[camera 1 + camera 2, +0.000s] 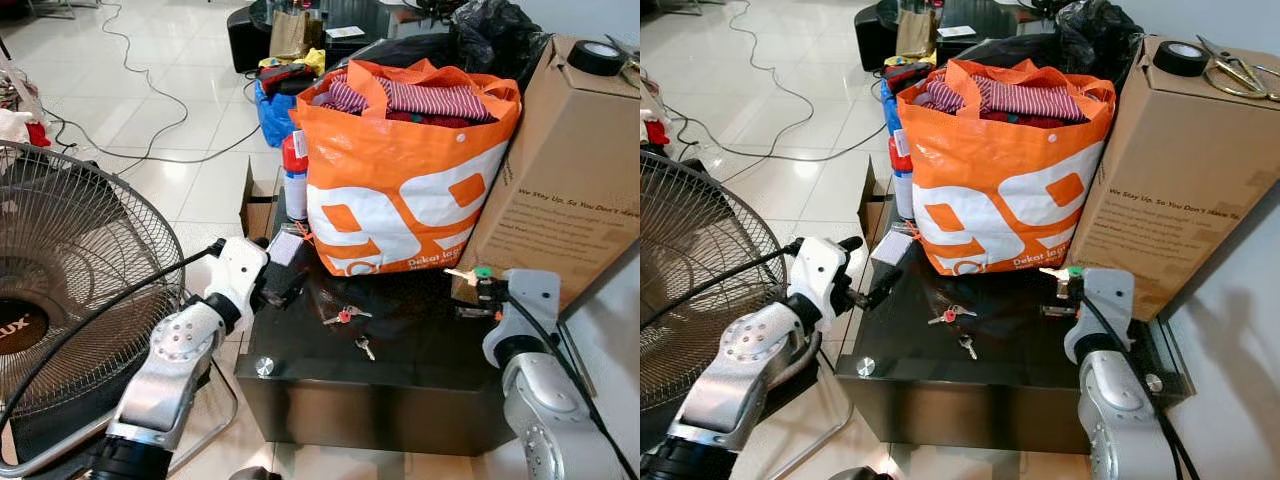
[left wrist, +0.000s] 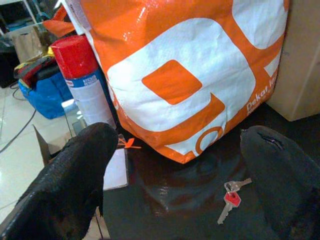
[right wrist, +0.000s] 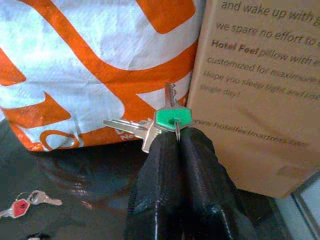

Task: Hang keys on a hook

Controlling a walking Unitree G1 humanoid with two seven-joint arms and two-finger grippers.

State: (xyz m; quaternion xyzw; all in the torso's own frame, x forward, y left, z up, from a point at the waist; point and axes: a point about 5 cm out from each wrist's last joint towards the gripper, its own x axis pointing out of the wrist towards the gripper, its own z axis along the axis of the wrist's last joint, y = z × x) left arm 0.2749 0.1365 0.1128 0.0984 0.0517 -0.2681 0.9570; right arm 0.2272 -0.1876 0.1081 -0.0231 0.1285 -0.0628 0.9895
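Right fingers clamped on green-capped keys, left fingers apart, carton reading "Hotel Feel pillow"

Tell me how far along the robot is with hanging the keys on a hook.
Done: the right gripper has picked up the green-capped bunch of silver keys, pinched shut on it in front of the orange-and-white woven bag. In hand: the left gripper is open above the glossy black tabletop, near the red-capped keys. Left: carrying and hanging them; no hook can be seen here.
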